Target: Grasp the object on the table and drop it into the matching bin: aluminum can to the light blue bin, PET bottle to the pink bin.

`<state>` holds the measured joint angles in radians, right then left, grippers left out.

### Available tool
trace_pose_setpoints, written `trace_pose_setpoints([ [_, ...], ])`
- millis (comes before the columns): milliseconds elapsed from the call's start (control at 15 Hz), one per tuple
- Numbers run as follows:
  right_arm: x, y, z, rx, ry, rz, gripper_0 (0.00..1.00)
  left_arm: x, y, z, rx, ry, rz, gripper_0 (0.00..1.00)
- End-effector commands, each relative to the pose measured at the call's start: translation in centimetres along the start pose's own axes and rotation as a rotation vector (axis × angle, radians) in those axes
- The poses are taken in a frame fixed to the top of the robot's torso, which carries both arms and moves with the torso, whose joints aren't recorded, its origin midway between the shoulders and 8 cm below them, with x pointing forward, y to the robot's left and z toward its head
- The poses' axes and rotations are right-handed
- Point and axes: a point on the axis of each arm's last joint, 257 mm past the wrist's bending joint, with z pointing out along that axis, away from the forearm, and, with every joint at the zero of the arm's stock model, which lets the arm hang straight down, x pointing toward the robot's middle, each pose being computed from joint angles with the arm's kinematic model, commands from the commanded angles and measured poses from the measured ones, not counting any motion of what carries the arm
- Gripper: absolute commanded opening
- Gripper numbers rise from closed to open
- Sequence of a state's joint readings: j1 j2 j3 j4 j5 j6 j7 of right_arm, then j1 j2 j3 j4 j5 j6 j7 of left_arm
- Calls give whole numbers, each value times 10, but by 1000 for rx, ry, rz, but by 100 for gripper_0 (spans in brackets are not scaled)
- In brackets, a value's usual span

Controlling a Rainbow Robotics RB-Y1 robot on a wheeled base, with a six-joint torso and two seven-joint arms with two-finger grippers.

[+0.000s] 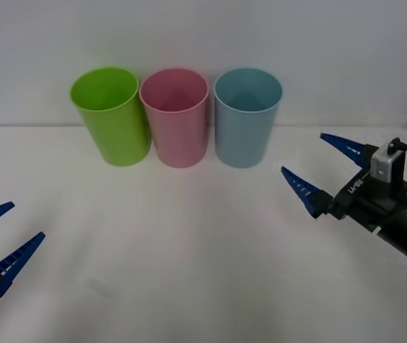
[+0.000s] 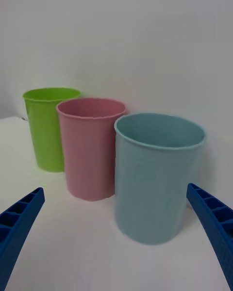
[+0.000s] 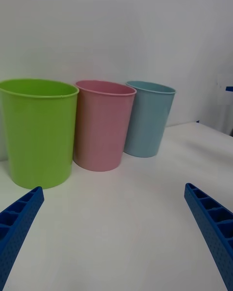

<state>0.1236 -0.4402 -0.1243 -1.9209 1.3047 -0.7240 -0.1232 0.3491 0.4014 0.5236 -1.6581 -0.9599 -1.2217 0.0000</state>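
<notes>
Two blue claws, right claw (image 1: pixel 321 170) and left claw (image 1: pixel 2 227), hang released; the tall light blue plastic bin (image 1: pixel 246 118) stands just beyond the right claw, so the drop looks done.

Lab-like test bench (plain white table (image 1: pixel 189 271), blank wall (image 1: pixel 203 36))

A: You see the light blue bin (image 1: pixel 246 118), pink bin (image 1: pixel 176 118) and lime green bin (image 1: pixel 112 116)? Smooth plastic, faintly glossy.
B: And your surface (image 1: pixel 189 250) looks matt white; end effector fingers (image 1: pixel 303 189) ribbed blue plastic.
</notes>
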Motion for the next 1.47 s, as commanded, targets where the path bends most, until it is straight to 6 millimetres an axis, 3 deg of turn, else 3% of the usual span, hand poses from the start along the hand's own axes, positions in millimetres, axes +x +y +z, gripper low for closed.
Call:
trace_pose_setpoints([
  [67, 15, 4, -33, -1, 34, -54, 100, 0, 0, 0, 0, 0, 0, 100],
  [533, 43, 25, -107, -62, 110, 17, 100, 0, 0, 0, 0, 0, 0, 100],
  [867, 51, 19, -149, -8, 142, 50, 100, 0, 0, 0, 0, 0, 0, 100],
  [1200, 59, 16, -177, 28, 177, 51, 100, 0, 0, 0, 0, 0, 0, 100],
  [1467, 65, 11, -186, 71, 193, 56, 100, 0, 0, 0, 0, 0, 0, 100],
])
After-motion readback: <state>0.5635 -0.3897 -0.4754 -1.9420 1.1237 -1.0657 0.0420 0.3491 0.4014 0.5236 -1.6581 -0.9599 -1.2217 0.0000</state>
